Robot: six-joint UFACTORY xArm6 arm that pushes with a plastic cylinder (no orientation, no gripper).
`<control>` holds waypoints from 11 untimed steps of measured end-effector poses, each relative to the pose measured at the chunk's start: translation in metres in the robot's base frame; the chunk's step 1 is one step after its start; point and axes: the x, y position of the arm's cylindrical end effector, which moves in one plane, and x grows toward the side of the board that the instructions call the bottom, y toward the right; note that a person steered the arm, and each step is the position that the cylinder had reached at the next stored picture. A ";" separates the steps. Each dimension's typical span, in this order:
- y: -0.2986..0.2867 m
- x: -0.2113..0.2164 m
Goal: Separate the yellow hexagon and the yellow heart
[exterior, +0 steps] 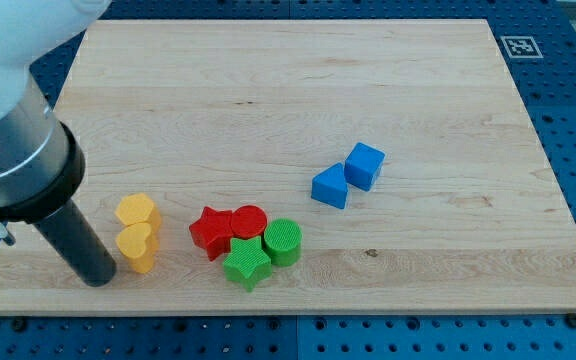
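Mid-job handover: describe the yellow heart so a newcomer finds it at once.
Start at the wooden board's lower-left corner in the view, where my tip rests. Two yellow blocks touch just right of it. The yellow heart is the lower one, nearest my tip, its top notched, unlike the yellow hexagon above it.

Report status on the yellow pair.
My tip just left of yellow heart. Yellow hexagon touching heart, not yet separated. Red star close on the right.

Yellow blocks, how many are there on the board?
2. The yellow hexagon sits near the view's bottom left, and the yellow heart touches it just below. My tip is left of the heart. None seem hidden.
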 end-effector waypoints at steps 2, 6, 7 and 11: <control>0.003 -0.015; 0.001 0.025; 0.012 0.026; 0.024 -0.046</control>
